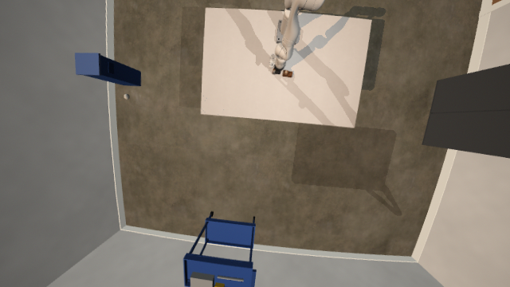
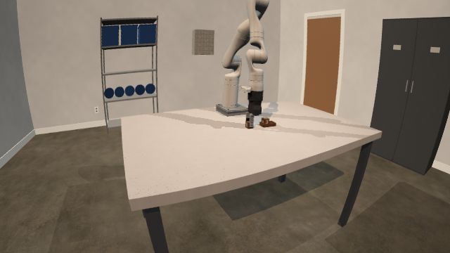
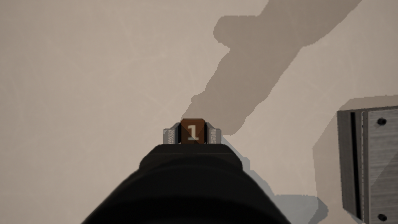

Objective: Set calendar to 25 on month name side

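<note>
My gripper points down, low over the table, shut on a brown cube. Its pads touch both sides of the cube in the wrist view, and the white digit 1 is upright on its upper face there. The cube is at about table height, left of the tray in the top and exterior views. The small brown tray lies on the table close by. Another cube shows at the tray's left part. Its digits, and the month's name on the tray, are too small to read.
The white table carries the arm's metal base plate, behind the gripper in the exterior view and at the right edge of the wrist view. Arm shadows cross the table top.
</note>
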